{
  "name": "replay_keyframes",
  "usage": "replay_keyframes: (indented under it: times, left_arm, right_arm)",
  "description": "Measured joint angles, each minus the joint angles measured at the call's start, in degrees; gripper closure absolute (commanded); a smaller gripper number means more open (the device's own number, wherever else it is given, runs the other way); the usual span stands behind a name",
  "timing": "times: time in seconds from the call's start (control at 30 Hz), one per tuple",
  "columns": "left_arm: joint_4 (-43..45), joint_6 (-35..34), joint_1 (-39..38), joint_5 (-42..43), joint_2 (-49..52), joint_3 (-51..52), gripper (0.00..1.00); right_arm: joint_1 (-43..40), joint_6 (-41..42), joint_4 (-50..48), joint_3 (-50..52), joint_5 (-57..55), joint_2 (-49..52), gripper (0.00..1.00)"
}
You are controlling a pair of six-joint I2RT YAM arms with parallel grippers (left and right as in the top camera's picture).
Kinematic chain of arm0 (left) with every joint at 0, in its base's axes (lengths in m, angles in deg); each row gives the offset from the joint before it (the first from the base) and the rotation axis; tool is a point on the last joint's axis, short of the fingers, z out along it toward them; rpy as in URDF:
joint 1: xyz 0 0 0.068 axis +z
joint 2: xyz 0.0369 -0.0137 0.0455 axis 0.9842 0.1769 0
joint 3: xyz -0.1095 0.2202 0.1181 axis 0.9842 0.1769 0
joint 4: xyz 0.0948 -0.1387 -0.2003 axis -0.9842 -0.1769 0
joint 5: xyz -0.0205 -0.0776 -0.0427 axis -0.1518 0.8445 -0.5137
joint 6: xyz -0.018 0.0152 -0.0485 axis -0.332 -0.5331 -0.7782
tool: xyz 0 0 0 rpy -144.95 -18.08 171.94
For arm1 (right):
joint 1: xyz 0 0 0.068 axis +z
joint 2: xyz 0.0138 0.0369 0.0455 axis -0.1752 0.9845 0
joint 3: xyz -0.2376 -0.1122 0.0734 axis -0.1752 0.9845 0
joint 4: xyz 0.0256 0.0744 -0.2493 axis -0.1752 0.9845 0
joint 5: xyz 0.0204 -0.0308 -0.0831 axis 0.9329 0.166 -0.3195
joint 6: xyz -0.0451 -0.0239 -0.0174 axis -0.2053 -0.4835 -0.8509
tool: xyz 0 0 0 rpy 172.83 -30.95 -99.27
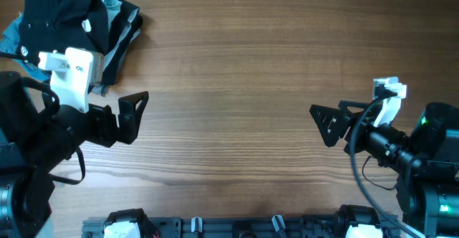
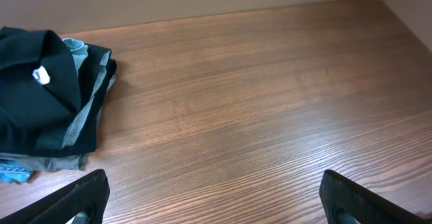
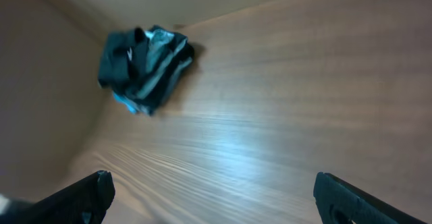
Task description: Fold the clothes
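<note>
Up in the top left corner of the tabletop [image 1: 251,80] sits the clothes pile [image 1: 75,19]. The left pincer [image 1: 142,116] and right pincer [image 1: 320,125] are wide apart, empty. Grabbing many layers together could make a mess.

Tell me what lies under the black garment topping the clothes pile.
Under the black garment, edges of grey folded fabric and a light blue cloth show. How many pieces it covers cannot be seen.
</note>
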Motion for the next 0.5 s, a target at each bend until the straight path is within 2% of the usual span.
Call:
replay_keyframes:
  times: [0.1,0.23,0.37,0.5]
  left_arm:
    - [0.0,0.0,0.0,-0.3,0.0,0.0,0.0]
    - [0.0,0.0,0.0,-0.4,0.0,0.0,0.0]
    - [0.0,0.0,0.0,-0.4,0.0,0.0,0.0]
    - [0.0,0.0,0.0,-0.4,0.0,0.0,0.0]
  right_arm:
    - [0.0,3.0,2.5,0.0,-0.3,0.1,0.0]
    - [0.1,-1.6,2.5,0.0,-0.3,-0.3,0.0]
    - [0.5,-12.5,0.6,0.0,-0.2,-3.4,0.0]
    - [2.1,-29.0,-3.8,0.5,0.2,-9.6,0.0]
